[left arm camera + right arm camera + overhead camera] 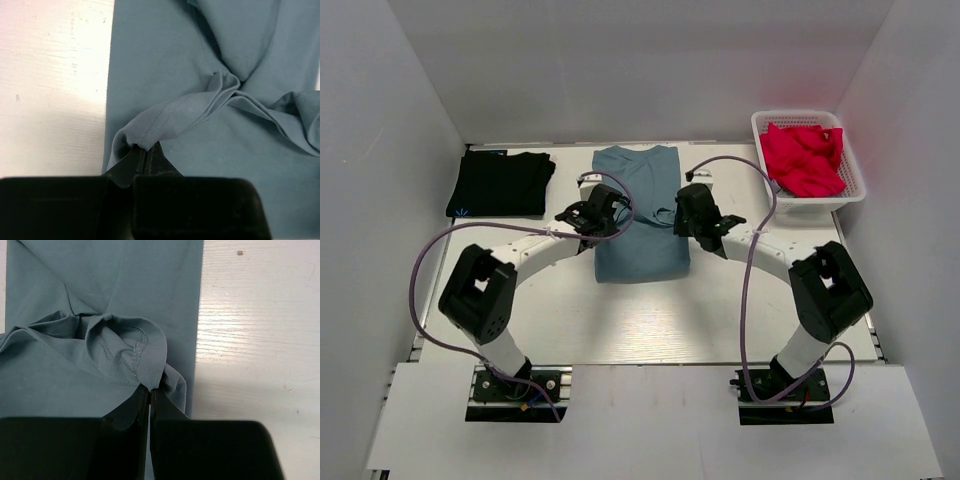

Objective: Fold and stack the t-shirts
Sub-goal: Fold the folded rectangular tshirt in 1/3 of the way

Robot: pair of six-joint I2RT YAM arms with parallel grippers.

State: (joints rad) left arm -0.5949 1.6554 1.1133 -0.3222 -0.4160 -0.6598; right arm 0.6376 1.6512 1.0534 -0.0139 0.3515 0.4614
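1. Blue-grey t-shirt (638, 200) lay at centre, narrowed to a long panel; black t-shirt (500, 183) sat folded, far left
2. Left gripper (146, 152) clenched a stitched hem fold at its left edge; right gripper (150, 390) pinched the right edge likewise
3. Step seemed to need both pinches carried level, together; soft limp knit would skew otherwise
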